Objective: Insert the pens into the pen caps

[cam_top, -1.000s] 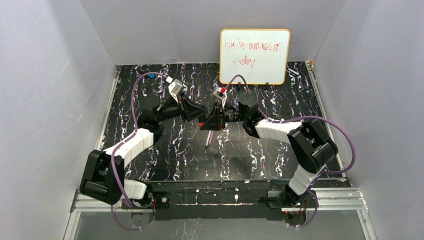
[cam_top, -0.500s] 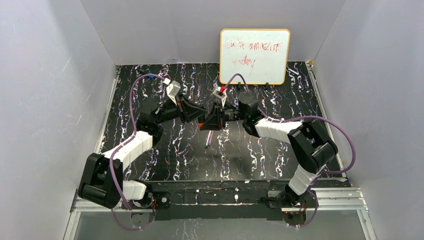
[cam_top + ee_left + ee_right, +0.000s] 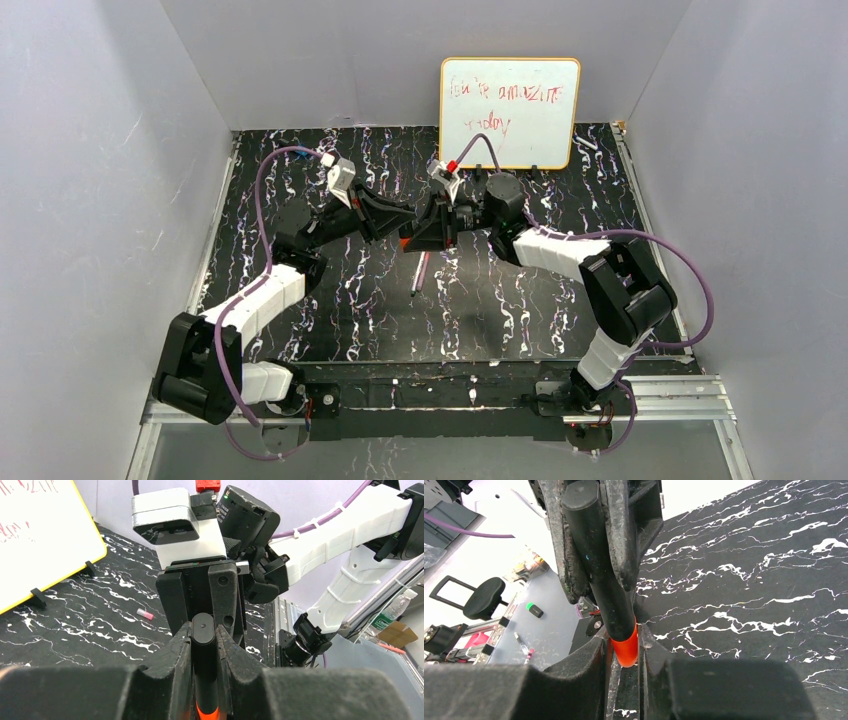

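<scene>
- The left fingers (image 3: 181, 645) are closed on the black pen (image 3: 599, 565), gripping its body in the air above the middle of the desk (image 3: 330, 300).
- The right fingers (image 3: 594, 655) are clamped on the orange cap (image 3: 625, 647), just below the left grip on the same pen.
- In the right wrist view the black body runs straight into the cap with no gap showing. Whether it is fully seated cannot be told.
- The step in hand looks like capping this first pen, at or near the final push.
- The next move likely calls for a firm push along the pen's axis. One side then lets go and the capped pen is set down.
- A second pen (image 3: 419, 272) lies on the desk just below the two grippers. A pink cap (image 3: 145, 614) lies apart near the whiteboard's foot. Both look uncapped work to come.
</scene>
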### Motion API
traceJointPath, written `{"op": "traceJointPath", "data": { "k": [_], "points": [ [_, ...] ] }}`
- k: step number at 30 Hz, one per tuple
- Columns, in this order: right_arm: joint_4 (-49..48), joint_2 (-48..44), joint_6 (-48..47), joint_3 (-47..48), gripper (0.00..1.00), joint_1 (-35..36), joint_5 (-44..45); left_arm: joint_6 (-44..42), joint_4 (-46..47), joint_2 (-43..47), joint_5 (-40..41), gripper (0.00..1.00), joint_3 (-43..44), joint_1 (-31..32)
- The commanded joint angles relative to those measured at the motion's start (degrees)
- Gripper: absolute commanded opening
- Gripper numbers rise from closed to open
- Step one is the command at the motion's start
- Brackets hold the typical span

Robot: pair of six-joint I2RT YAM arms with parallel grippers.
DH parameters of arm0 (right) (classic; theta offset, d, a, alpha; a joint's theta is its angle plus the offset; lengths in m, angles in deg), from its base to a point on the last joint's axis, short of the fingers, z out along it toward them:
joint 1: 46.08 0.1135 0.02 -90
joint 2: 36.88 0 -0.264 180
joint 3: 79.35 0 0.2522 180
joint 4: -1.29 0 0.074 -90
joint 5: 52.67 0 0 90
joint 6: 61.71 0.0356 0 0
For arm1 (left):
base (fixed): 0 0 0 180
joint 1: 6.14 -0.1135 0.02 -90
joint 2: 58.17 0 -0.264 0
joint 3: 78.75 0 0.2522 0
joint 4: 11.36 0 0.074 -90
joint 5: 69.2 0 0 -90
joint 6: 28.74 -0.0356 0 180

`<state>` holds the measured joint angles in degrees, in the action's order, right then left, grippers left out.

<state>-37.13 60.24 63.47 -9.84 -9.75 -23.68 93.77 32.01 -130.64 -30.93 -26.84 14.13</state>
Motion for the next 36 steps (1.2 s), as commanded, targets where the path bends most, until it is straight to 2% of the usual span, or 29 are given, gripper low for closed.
{"op": "traceJointPath", "data": {
  "k": [1, 12, 36],
  "points": [
    [-17.82, -3.92, 4.62, 10.26, 0.01, -3.94, 8.85, -1.32, -10.99, -2.39, -12.73, 0.00, -4.58, 3.45],
    [-17.95, -3.04, 4.90, 13.33, 0.01, -4.80, 9.20, -0.96, -10.22, -3.47, -10.62, 0.00, -6.63, 6.43],
    [-17.76, -2.57, 5.50, 18.14, 0.01, -6.22, 9.25, -1.75, -9.31, -4.50, -9.89, 0.00, -11.34, 6.45]
  ]
}}
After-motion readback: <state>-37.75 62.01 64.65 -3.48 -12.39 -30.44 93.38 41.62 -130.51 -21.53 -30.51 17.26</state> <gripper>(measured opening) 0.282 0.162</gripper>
